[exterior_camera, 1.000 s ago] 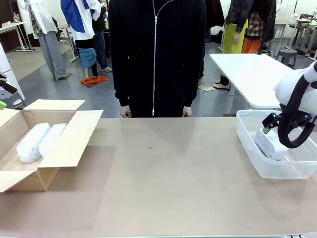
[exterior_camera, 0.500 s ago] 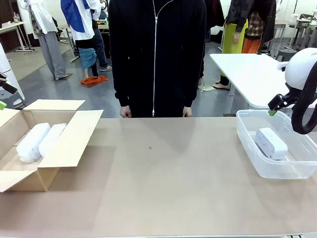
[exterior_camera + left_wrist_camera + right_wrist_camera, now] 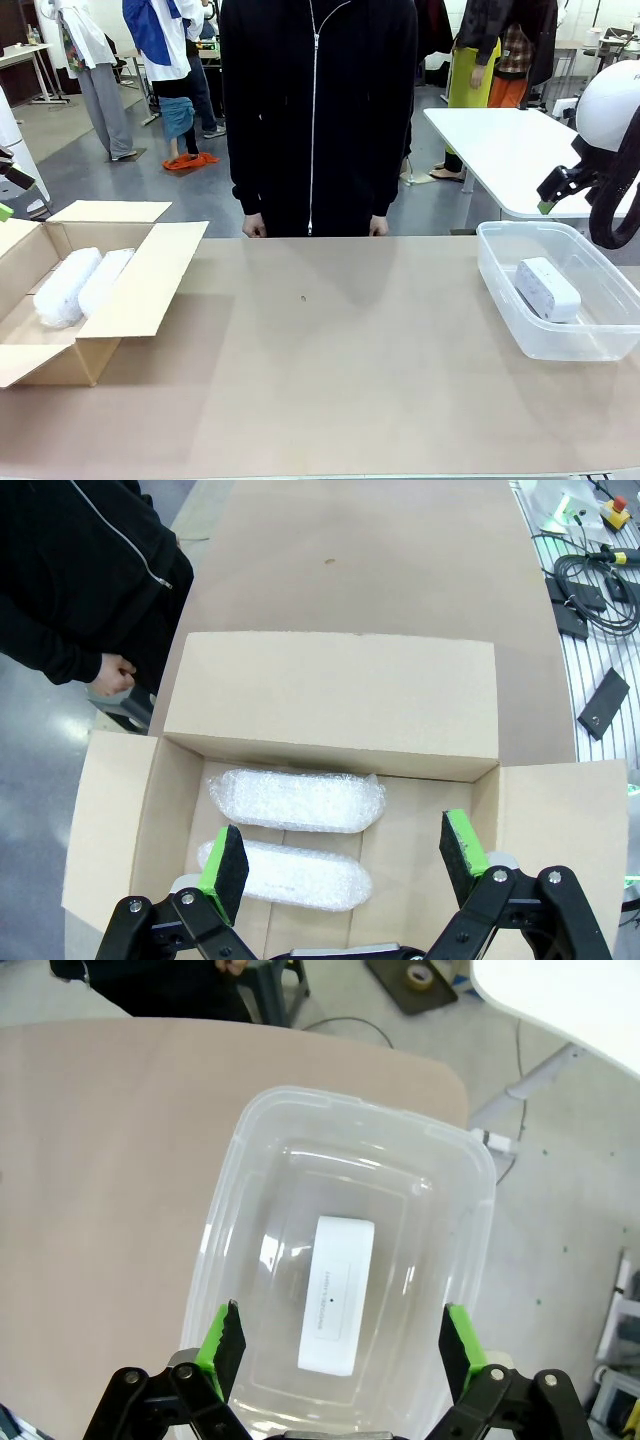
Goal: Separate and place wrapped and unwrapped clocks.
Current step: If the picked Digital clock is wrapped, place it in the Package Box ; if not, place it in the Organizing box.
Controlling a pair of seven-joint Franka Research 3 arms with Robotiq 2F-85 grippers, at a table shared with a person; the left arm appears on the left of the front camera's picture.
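Right gripper [image 3: 335, 1345] is seen spread wide with nothing between the green pads, held above the clear plastic tub [image 3: 250, 1140]. The unwrapped clock [image 3: 336, 1295], a bare white block with rounded corners, is lying flat on the tub floor, apart from the walls on all sides. In the front view the same clock [image 3: 547, 288] is seen in the tub [image 3: 497, 272] at the right end of the table [image 3: 330, 380], with the right arm raised above the tub's far right side.

Left gripper [image 3: 345, 865] is also spread wide and empty, held over the open cardboard box [image 3: 330, 695]. Two wrapped clocks are lying inside it, side by side and parallel: one bubble-wrapped bundle [image 3: 297, 799] toward the far wall of the box, the other [image 3: 300, 874] just beside it on the near side. Whether the two bundles touch cannot be told. In the front view the box [image 3: 150, 275] is seen at the left end of the table with flaps folded outward and both bundles visible inside [image 3: 66, 287] [image 3: 106, 281].

A person in a black zip jacket [image 3: 315, 110] is standing at the far edge of the table, hands hanging at the table line. A small dark speck [image 3: 303, 298] is seen on the table near the middle.
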